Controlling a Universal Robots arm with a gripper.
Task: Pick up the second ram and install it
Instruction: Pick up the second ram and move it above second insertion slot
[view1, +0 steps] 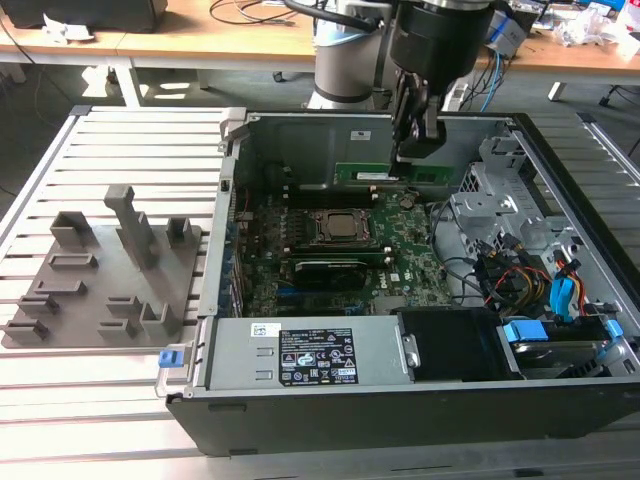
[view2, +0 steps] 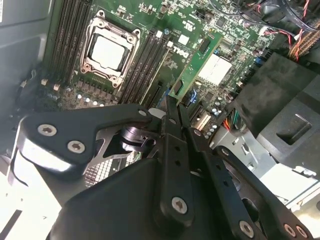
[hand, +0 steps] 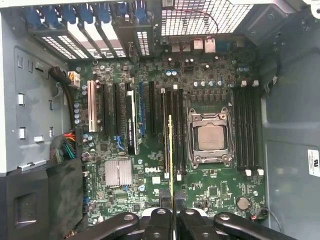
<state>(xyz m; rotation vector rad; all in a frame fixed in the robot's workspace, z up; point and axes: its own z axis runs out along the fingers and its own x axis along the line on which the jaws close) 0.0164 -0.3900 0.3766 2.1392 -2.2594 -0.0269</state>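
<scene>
Black label (view1: 325, 357) and small white label (view1: 265, 330) are noted on power supply (view1: 385, 335). White lettering (hand: 152, 171) is printed on motherboard (hand: 215, 192). Fine print is not made out.

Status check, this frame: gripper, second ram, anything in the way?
Gripper shut on second ram. Stick held above motherboard, over slots beside CPU socket, not seated. No obstruction seen at the slots.

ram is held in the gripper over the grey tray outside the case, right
No. The ram is held in the gripper, but over the motherboard inside the case, beside the CPU socket, not over the tray. The first wrist view shows it; in the exterior view the tray lies apart on that view's left.
</scene>
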